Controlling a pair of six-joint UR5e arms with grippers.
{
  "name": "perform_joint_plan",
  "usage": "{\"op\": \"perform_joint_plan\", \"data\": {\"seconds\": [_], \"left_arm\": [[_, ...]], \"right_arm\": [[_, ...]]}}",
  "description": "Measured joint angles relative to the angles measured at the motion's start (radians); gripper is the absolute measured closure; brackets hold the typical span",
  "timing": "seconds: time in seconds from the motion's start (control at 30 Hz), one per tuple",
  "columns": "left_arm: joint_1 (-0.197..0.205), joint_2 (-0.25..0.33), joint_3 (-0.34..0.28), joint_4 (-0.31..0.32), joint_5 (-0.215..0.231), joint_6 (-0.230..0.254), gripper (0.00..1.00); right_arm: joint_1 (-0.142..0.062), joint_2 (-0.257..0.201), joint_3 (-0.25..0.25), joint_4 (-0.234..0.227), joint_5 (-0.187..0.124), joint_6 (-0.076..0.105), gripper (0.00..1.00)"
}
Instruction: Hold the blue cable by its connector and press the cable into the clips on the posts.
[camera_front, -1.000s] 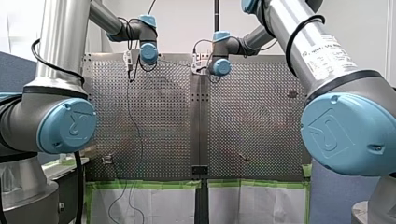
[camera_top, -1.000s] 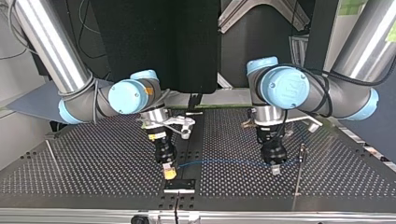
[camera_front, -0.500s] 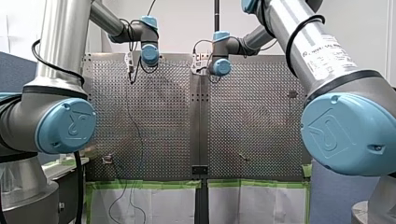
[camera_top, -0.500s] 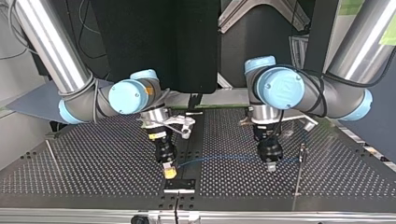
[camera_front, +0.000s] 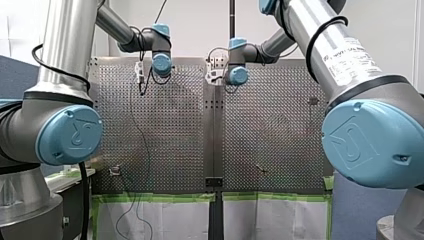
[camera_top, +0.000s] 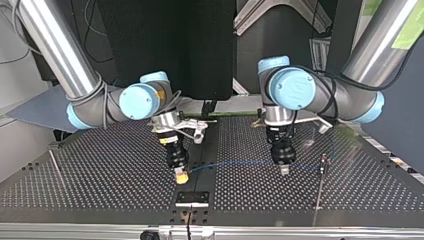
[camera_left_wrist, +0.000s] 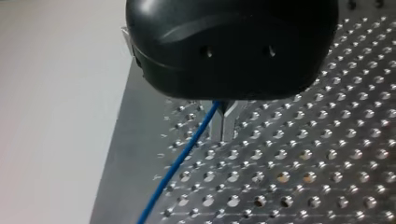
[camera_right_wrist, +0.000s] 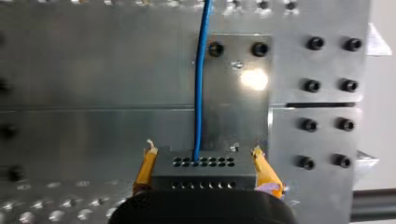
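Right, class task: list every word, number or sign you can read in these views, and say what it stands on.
None can be read.
White label on my right arm: print too blurred to read.
Blue joint caps: embossed emblem, no legible letters.

The cable was bright blue. The connector in my right gripper was dark grey, with 2 rows of small round holes. The pads beside it were yellow-orange. My left gripper had a glossy black body. The table beneath it was silver, dotted with even rows of holes. My left arm was silver with pale blue joint caps.
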Motion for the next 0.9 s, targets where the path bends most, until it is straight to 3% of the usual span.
{"op": "perform_joint_plan", "data": {"seconds": [0.37,0.67,0.9], "left_arm": [[-0.039,-0.074,-0.016,0.007,-0.003,0.021,1.0],[-0.069,-0.083,-0.048,0.044,-0.008,0.025,1.0],[-0.088,-0.083,-0.079,0.075,-0.01,0.026,1.0]], "right_arm": [[0.001,0.0,0.072,-0.004,0.002,-0.003,1.0],[0.01,0.0,0.148,-0.011,0.006,-0.008,1.0],[0.002,0.0,0.214,-0.022,0.011,-0.018,1.0]]}}
